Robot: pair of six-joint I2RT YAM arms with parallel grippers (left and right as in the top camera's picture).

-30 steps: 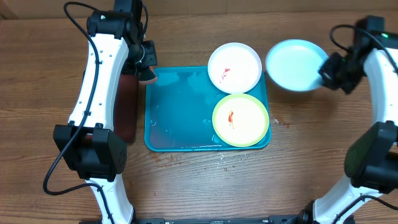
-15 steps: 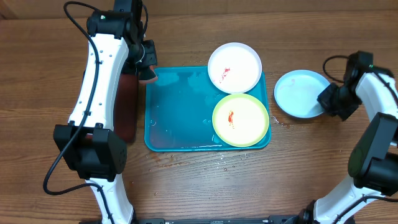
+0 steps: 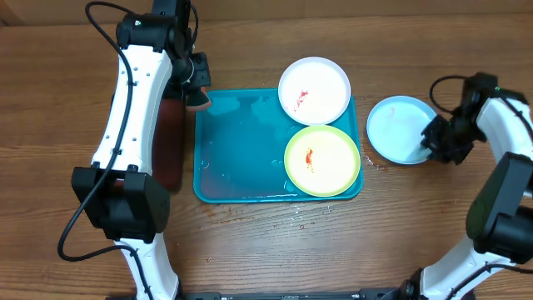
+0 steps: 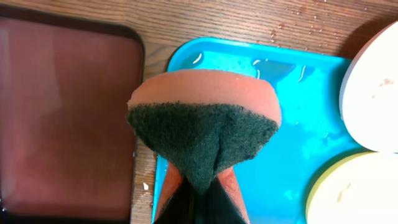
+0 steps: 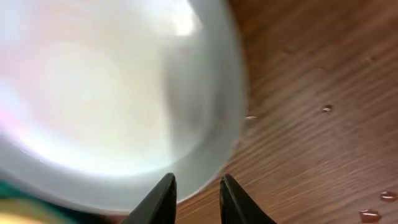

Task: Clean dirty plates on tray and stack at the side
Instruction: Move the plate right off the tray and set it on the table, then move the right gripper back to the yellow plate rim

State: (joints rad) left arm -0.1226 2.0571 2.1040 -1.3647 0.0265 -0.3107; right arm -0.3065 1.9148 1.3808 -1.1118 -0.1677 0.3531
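Obs.: light blue plate [image 3: 400, 129] lay flat on the bench [image 3: 250, 242], just right of the turquoise tray [image 3: 246, 154] and apart from it. No smear was visible on it, so this looked like the start of the clean stack at the side.

Right gripper [image 5: 194, 194] sat at that plate's outer rim. Its jaws were parted by a narrow gap with the rim at their tips and wood showing between them. I read that as released, not pinching.

Left gripper [image 3: 195, 82] was clenched on a folded sponge [image 4: 205, 118], green scouring face out, over the tray's far left corner beside the maroon tray [image 4: 62, 112]. Judged parked there, clear of the plates and ready to scrub.

White plate [image 3: 314, 90] overlapped the tray's far right rim. Yellow-green plate [image 3: 322, 160] lay in the near right corner, touching or nearly touching the white one. Both showed red smears, so both remained to be cleaned. They were grouped toward the right arm's side, probably for easy pickup.

The tray floor looked wet.

Risk: the wet rims may slip in a thin pinch.
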